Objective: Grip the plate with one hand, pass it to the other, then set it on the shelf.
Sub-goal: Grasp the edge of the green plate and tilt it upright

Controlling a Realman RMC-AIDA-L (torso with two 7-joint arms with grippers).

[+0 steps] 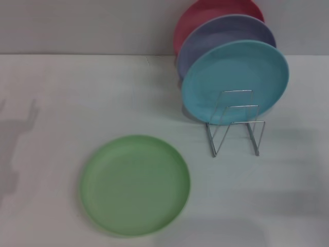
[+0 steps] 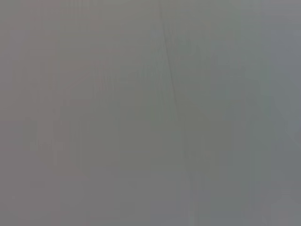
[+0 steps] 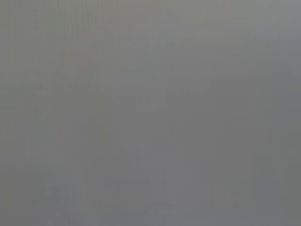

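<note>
The green plate point(image 1: 134, 184) lies flat, face up, on the white table point(image 1: 61, 103), toward the robot's left of centre and close to the near edge. Nothing touches it. It is well apart from the wire rack point(image 1: 235, 123), which stands farther back to the right.

Judged by its look, the plate is light, stiff plastic with a matte finish and a shallow raised rim. It should not bend or break under a firm pinch, but lying flat it offers little to catch. The rim is the only sensible hold; a finger must get under its edge.

The rack already carries three plates on edge: a blue plate point(image 1: 235, 81) in front, a lavender plate point(image 1: 216, 36) behind it, a red plate point(image 1: 205, 13) at the back. The front loops stand bare and appear free to take another.

The right gripper does not appear in any view. Both wrist cameras show only featureless grey. The left fingers are spread; whether the right fingers are spread or closed cannot be told. The task appears not yet begun.
</note>
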